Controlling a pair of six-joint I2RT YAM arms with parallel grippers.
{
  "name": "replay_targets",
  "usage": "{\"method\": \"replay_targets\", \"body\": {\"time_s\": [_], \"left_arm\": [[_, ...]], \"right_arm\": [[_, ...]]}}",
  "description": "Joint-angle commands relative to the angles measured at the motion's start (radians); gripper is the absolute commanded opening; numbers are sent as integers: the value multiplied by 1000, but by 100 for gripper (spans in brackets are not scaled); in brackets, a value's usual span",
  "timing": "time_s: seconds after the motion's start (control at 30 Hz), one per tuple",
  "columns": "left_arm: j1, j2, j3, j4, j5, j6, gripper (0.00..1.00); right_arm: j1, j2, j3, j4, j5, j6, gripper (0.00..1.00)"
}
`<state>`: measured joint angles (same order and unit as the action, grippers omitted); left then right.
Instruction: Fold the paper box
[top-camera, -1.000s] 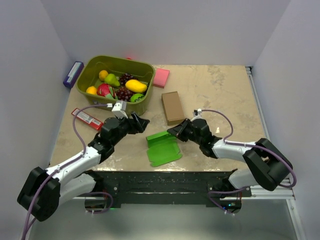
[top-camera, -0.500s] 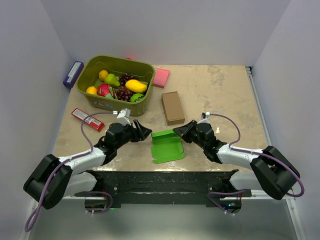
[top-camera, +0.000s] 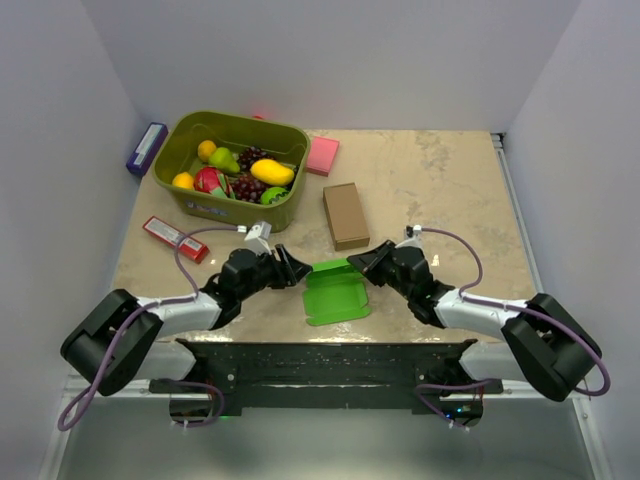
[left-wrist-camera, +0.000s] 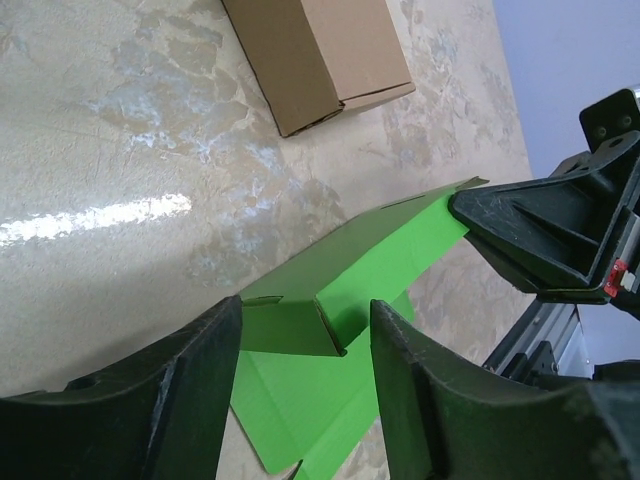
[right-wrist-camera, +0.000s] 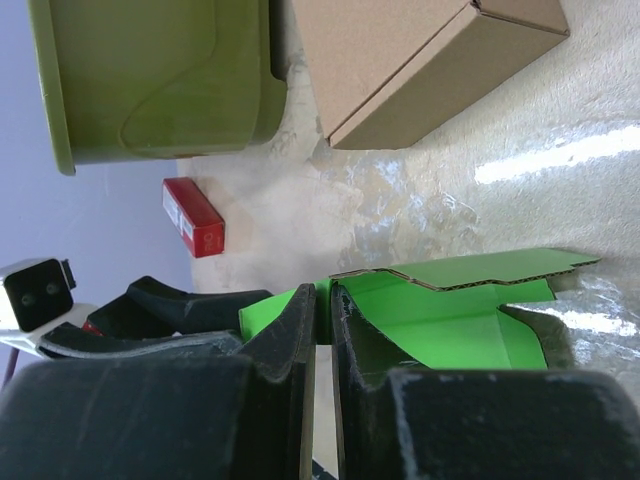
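right claw (top-camera: 357, 262) clamped on the green box's (top-camera: 336, 297) raised edge; left claw (top-camera: 300, 270) apart, straddling its folded corner flap.

bright, sharp; glare streaks the table (left-wrist-camera: 100, 215)

Matt green card paper box (top-camera: 335, 295) on glossy marbled table (top-camera: 440, 190).

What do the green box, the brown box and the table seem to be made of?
The green box: thin matte card, probably paper; it bends in sharp creases, and its cut edge looks brownish. The brown box: matte cardboard, judging by its kraft colour and folded flap. The table: hard and glossy, with bright reflections; marbled stone or laminate, I cannot tell.
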<state>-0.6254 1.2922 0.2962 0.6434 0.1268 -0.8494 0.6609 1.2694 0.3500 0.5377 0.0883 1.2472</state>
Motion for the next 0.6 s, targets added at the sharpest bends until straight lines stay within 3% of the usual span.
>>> {"method": "replay_targets", "body": {"time_s": [0.0,0.3,0.4,0.43,0.57], "left_arm": [[-8,28,12,84,-7,-11,57],[-13,84,15,128,-16,-19,50],[-14,97,20,136,-13,-20,47],[-14,101,23,139,-13,-20,47],[-22,117,29,145,-13,-20,43]], "right_arm": [[2,-24,-17,-1,54,-6,0],[0,-34,-16,-22,54,-34,0],[0,-68,-8,-65,57,-64,16],[0,-83,-5,-109,65,-87,26],[0,-183,-12,-240,106,-138,52]]}}
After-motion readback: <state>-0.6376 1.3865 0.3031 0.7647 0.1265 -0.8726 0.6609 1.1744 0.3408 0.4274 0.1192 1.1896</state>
